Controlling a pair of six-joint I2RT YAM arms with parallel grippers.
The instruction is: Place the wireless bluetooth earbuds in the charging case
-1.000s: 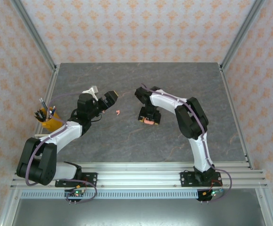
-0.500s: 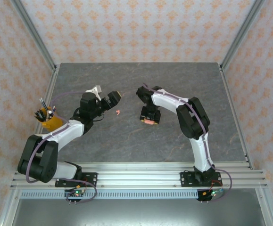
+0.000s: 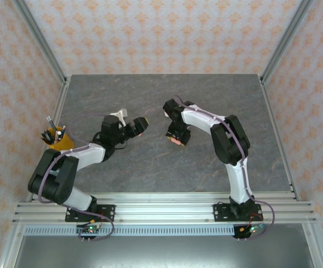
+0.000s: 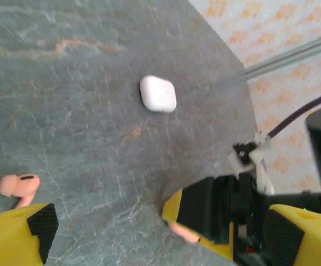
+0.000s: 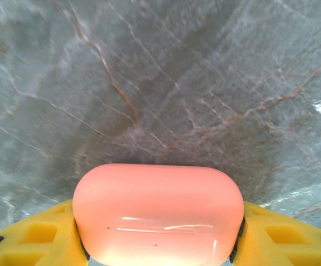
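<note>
A salmon pink earbud (image 4: pixel 19 185) lies on the grey stone table (image 4: pixel 82 111), just beside the left fingertip of my open left gripper (image 4: pixel 160 230). From above, the left gripper (image 3: pixel 140 125) hangs over that spot and covers the earbud. My right gripper (image 3: pixel 176 138) is shut on a pink charging case (image 5: pixel 157 213), with a yellow finger pressed against each end. The lid of this case is closed. The pink case (image 3: pixel 176 143) sits low over the table, a short way right of the left gripper. A closed white charging case (image 4: pixel 158 93) lies farther off on the table.
A yellow cup of pens (image 3: pixel 57 138) stands at the table's left edge. Metal frame posts (image 3: pixel 38 39) rise at the back corners, with patterned walls behind them. The two grippers are close together near the table's middle.
My left gripper has swung right and forward until it covers the pink earbud. My right gripper has narrowed onto the pink case and shifted slightly.
</note>
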